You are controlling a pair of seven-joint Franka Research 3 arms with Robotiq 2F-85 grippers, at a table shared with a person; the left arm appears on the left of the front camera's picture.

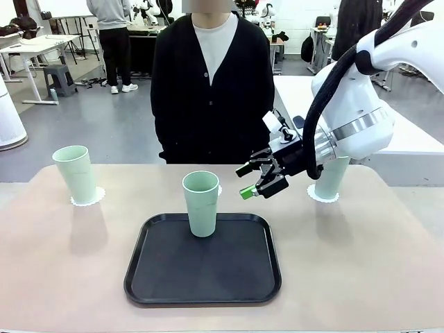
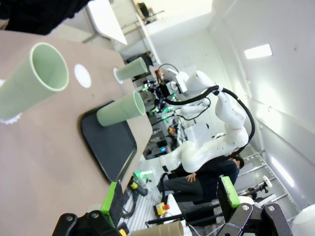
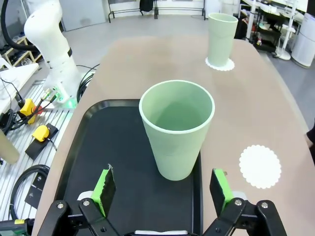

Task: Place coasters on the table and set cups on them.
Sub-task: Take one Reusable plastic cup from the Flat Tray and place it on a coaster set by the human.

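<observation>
Right gripper [image 1: 258, 180]: right of centre frame, jaws spread wide, holding nothing, just beside the middle cup.
Left gripper [image 2: 170, 196]: bottom edge of its wrist view, jaws apart, empty.
Middle cup [image 1: 201, 203]: upright on the black tray [image 1: 159, 277], centre frame.
Left cup [image 1: 75, 173]: on a coaster [image 1: 98, 198], left.
Right cup [image 1: 331, 179]: on a coaster, right, partly behind the arm.
Bare coaster [image 3: 260, 165]: on the table [image 1: 361, 263], beside the tray.

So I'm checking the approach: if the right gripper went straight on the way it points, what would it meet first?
Most likely the cup standing on the black tray, centred between the open right gripper fingers.
</observation>
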